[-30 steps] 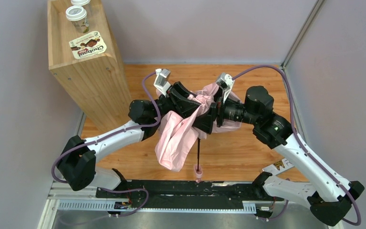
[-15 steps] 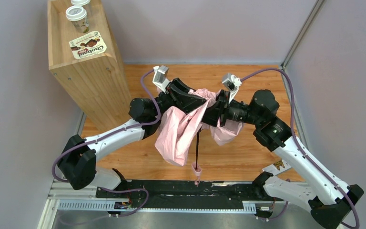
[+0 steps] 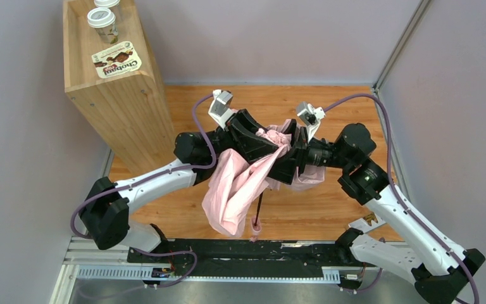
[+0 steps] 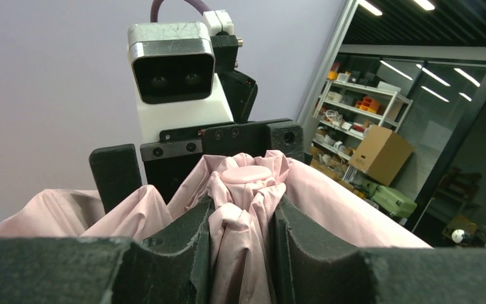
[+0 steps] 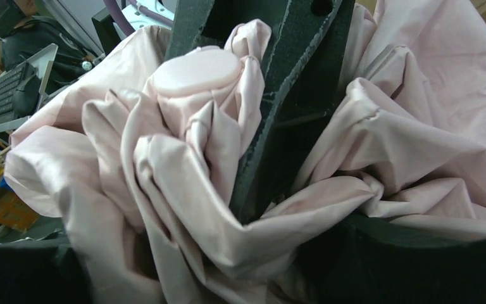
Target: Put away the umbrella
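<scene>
Right of the wooden cabinet (image 3: 111,95), above the middle of the tabletop (image 3: 335,209), both arms meet at the umbrella (image 3: 234,183). Its pale pink canopy is gathered at the top and hangs loose on the side of the arms' bases. A black shaft (image 3: 259,206) shows beneath it, ending in a small pink strap (image 3: 255,223). The left gripper (image 4: 240,244), reaching in from the cabinet side, has its fingers (image 4: 180,247) pinched onto the bunched cloth just under the round pink cap (image 4: 247,173), and only fabric fills the narrow gap. The right gripper (image 5: 228,266), facing it from the side away from the cabinet, has its fingers (image 5: 417,259) spread wide with folds of canopy lying between them; I cannot tell whether they press the cloth. On top of the cabinet stand two lidded cups (image 3: 101,18) and a flat printed card.
</scene>
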You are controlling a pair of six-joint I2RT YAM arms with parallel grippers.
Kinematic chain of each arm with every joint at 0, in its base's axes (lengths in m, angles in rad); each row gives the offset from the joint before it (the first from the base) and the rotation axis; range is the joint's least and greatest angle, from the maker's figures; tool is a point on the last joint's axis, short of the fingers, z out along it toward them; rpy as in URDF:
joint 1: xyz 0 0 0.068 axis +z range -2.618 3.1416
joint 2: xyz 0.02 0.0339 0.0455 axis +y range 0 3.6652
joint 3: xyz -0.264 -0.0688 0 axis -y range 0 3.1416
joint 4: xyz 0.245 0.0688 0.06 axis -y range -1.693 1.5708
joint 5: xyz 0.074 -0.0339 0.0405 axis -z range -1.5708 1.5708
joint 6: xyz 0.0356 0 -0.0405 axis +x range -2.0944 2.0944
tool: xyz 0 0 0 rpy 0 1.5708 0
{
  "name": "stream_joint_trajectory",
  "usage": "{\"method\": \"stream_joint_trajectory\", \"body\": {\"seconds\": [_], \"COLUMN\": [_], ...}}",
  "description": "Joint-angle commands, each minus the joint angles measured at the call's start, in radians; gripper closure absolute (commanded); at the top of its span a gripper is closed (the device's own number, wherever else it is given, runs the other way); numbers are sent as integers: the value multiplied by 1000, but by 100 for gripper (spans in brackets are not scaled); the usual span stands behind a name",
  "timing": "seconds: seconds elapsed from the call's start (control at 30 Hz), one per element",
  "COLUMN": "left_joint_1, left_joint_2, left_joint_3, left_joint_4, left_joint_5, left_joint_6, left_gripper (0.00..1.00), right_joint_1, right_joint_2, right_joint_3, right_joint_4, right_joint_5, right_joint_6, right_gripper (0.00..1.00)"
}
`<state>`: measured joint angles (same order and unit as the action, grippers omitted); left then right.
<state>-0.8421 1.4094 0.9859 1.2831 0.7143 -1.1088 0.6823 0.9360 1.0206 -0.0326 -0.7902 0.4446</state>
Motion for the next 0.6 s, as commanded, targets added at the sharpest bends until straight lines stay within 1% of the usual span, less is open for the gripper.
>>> {"method": "stream_joint_trajectory", "body": {"seconds": [0.0, 0.1, 0.2, 0.33, 0.37, 0.43, 0.5, 0.57], "left_joint_1": [-66, -89, -107, -129, -132, -138, -143, -152], "left_joint_2": [17, 26, 31, 37, 39, 43, 51, 59], "left_joint_3": [85, 97, 96, 85, 89, 100, 114, 128], "left_joint_4": [173, 171, 171, 174, 174, 174, 174, 174], "left_joint_5": [2, -18, -61, -153, -153, -165, -170, -168], "left_joint_6": [-8, 13, 55, 115, 122, 133, 109, 106], "left_gripper": [100, 100, 100, 100, 100, 100, 100, 100], "right_joint_1": [14, 16, 25, 46, 45, 55, 53, 53], "right_joint_2": [72, 104, 119, 101, 92, 78, 80, 92], "right_joint_3": [-7, -5, -30, -80, -94, -97, -47, -36], "right_joint_4": [94, 164, 258, 296, 318, 287, 139, 120], "right_joint_5": [-35, -44, -38, 68, 89, 150, 181, 161], "right_joint_6": [80, 126, 183, 170, 177, 132, 57, 40], "right_gripper": [18, 12, 11, 9, 5, 2, 3, 7]}}
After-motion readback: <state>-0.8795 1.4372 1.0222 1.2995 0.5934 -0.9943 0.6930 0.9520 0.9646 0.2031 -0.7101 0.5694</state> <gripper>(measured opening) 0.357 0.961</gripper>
